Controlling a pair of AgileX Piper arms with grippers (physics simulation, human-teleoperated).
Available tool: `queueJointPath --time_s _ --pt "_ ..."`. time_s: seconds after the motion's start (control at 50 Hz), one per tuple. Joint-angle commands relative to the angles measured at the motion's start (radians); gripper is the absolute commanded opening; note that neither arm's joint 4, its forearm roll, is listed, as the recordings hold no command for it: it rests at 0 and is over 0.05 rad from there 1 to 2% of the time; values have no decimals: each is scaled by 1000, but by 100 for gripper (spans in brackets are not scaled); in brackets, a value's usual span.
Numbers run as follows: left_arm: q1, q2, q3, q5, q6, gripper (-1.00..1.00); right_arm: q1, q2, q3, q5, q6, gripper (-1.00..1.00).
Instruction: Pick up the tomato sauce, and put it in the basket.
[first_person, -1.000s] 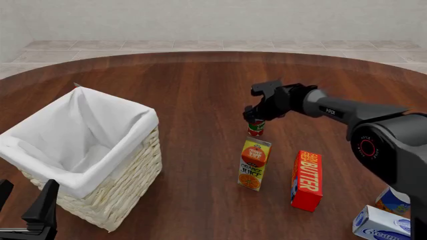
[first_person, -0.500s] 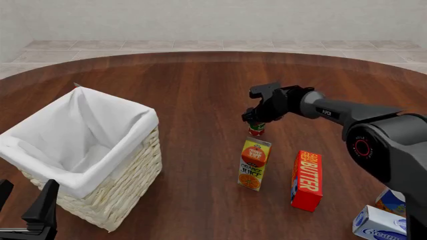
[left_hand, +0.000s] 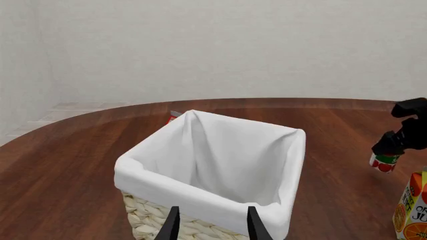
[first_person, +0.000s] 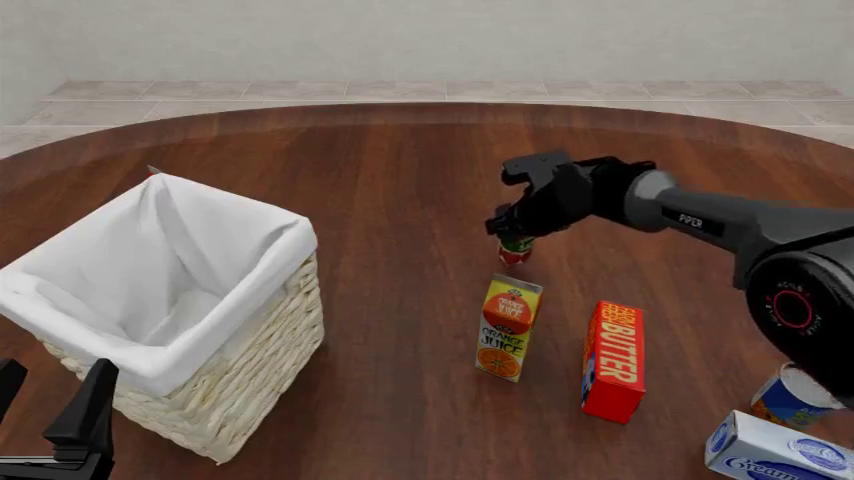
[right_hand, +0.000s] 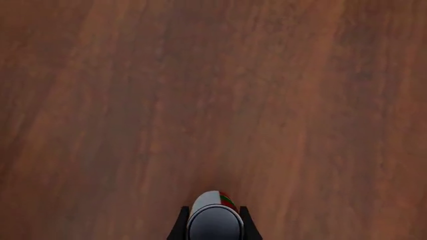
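The tomato sauce, a small red can with a green band, hangs in my right gripper, which is shut on it just above the table, behind the juice carton. In the right wrist view the can's grey top sits between the two fingers. It also shows in the left wrist view, at the far right. The basket, pale wicker with a white liner, stands at the left. My left gripper is open and empty at the basket's near corner, its fingertips before the basket's rim.
An orange juice carton stands just in front of the can, a red butter box to its right. A cream cheese box and a blue-and-orange can sit at the near right. A small red item peeks out behind the basket.
The right gripper, shut on the tomato sauce, has risen a little and carried the can up with it. The left arm and basket have not moved.
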Motion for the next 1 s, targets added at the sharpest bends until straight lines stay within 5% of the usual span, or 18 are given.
queueJointPath --time_s 0.02,0.36,1.0 --pt "0 0 0 0 0 100 21 -148 89 14 17 -100" --pt "0 0 0 0 0 100 103 -369 148 74 -3 -100" --pt "0 0 0 0 0 100 409 -583 105 188 22 -100"
